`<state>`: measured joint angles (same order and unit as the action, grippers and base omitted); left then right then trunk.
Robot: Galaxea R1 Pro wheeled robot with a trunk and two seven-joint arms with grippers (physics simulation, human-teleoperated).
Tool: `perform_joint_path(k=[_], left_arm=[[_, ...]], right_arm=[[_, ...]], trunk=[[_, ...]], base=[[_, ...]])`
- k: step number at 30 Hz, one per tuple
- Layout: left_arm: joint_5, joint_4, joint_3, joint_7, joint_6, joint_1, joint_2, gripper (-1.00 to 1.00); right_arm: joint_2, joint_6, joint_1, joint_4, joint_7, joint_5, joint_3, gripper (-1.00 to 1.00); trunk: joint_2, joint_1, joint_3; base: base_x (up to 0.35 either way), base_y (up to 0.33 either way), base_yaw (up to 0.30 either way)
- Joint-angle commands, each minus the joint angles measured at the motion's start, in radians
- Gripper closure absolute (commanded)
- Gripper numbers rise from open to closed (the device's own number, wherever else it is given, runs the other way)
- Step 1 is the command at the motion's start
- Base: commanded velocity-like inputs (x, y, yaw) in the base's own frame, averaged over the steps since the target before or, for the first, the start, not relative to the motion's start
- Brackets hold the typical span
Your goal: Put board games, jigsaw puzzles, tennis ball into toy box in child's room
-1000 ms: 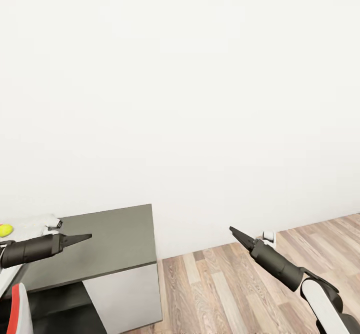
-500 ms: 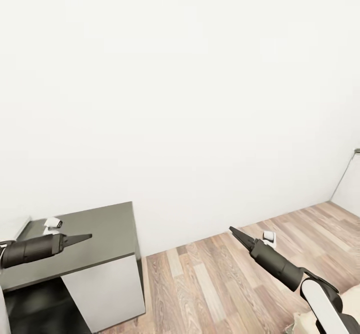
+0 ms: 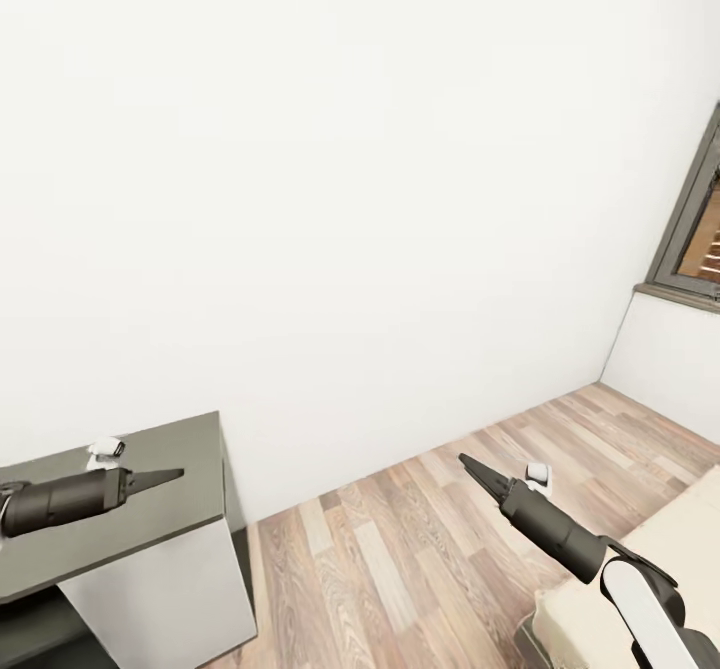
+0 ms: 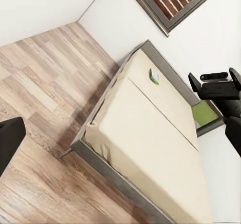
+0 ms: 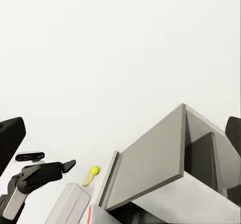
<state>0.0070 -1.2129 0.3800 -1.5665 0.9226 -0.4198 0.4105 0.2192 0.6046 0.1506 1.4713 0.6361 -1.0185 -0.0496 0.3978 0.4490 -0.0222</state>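
Note:
In the left wrist view the cream bed [image 4: 150, 148] carries two board games: a small green-and-white one [image 4: 154, 76] near its far end, and a green one [image 4: 202, 112] partly behind my right gripper [image 4: 216, 86]. The right wrist view shows the yellow-green tennis ball [image 5: 94, 170] on the pale table [image 5: 68, 206], beyond my left gripper [image 5: 47, 166]. Both grippers are open and hold nothing. In the head view the left gripper [image 3: 165, 474] hovers over a dark cabinet and the right gripper [image 3: 475, 467] over the floor. The toy box and jigsaw puzzles are out of view.
A low cabinet with a dark grey top [image 3: 180, 519] stands at the lower left against the white wall. Wood-plank floor [image 3: 400, 549] runs to the right corner under a framed window [image 3: 700, 219]. A corner of the bed [image 3: 660, 539] shows at the bottom right.
The whole view has swung right. The cabinet slid left, the ball and table edge left the head view, and the window and bed corner came in. Both arms kept their pose.

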Motion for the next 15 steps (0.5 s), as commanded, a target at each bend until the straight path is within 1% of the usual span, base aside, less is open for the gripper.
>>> perform_joint_path(k=[1, 6, 12, 15], left_arm=[[-0.001, 0.000, 0.000, -0.004, 0.010, 0.000, 0.000, -1.00], [-0.001, 0.000, 0.000, -0.004, 0.010, 0.000, 0.000, -1.00], [-0.001, 0.000, 0.001, -0.004, 0.004, -0.001, 0.001, -1.00], [0.002, 0.000, 0.000, -0.004, -0.015, 0.000, 0.001, -1.00]], right_arm=[[0.000, 0.008, 0.001, 0.000, 0.000, -0.006, 0.000, -1.00], [-0.001, 0.008, 0.001, 0.000, -0.001, -0.007, 0.000, -1.00], [-0.001, 0.008, 0.001, -0.021, 0.004, -0.010, -0.001, -1.00], [-0.002, 0.008, 0.001, -0.029, 0.007, -0.010, -0.020, -1.00]], trunk=[[0.002, 0.001, -0.002], [0.002, 0.001, -0.002], [0.002, 0.001, -0.002], [0.002, 0.001, -0.001]], base=[[0.202, -0.003, -0.280], [0.239, -0.001, -0.280], [0.280, 0.000, -0.281], [0.263, 0.000, -0.281]])
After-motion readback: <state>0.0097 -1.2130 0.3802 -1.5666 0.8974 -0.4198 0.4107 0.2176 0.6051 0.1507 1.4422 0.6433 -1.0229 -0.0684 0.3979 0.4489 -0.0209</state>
